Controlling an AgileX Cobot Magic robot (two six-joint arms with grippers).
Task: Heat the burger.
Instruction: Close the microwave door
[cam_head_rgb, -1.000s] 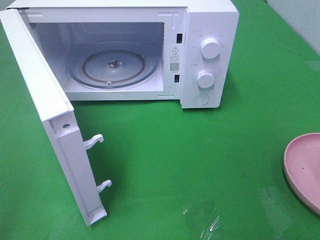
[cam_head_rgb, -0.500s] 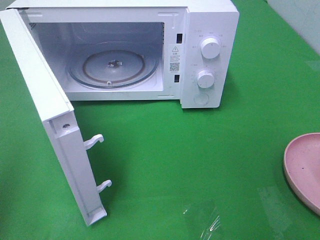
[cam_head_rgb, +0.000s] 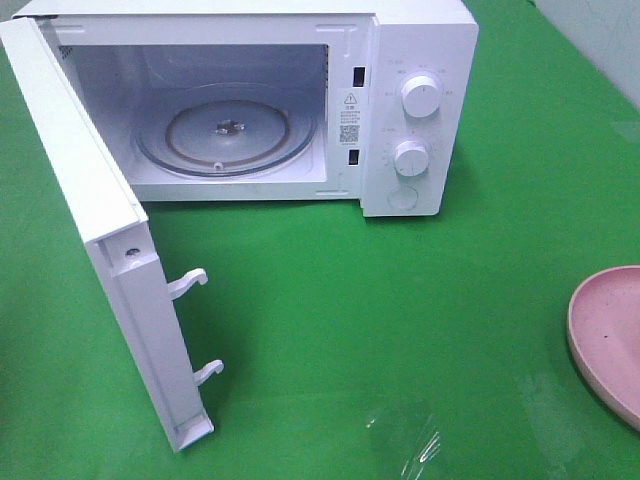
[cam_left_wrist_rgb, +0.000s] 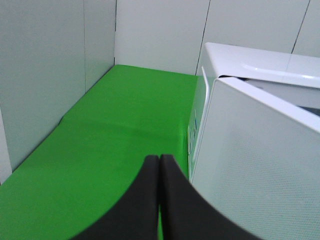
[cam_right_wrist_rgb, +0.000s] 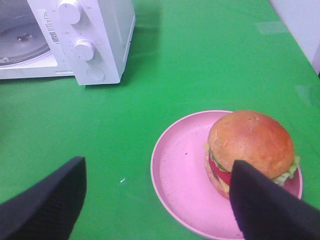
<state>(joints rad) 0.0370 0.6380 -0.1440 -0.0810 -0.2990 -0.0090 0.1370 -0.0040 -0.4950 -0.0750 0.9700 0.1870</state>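
Observation:
The burger (cam_right_wrist_rgb: 250, 142), with a golden-brown bun, lettuce and tomato, sits on a round pink plate (cam_right_wrist_rgb: 182, 172) in the right wrist view. My right gripper (cam_right_wrist_rgb: 157, 167) hovers open above the plate's near side, one finger (cam_right_wrist_rgb: 265, 205) overlapping the burger's edge in the picture; nothing is between the fingers. My left gripper (cam_left_wrist_rgb: 159, 160) is shut on nothing, beside the outer face of the microwave door (cam_left_wrist_rgb: 255, 165). Of my grippers, only a sliver of the left one shows in the exterior high view, where only the plate's rim (cam_head_rgb: 600, 335) appears at the right edge and the burger is out of view.
The white microwave (cam_head_rgb: 420, 60) stands at the back with its door (cam_head_rgb: 90, 220) swung wide toward the front left. Its glass turntable (cam_head_rgb: 225, 130) is bare. Two knobs (cam_head_rgb: 418, 96) are on its right panel. Green cloth (cam_head_rgb: 380, 320) covers the table.

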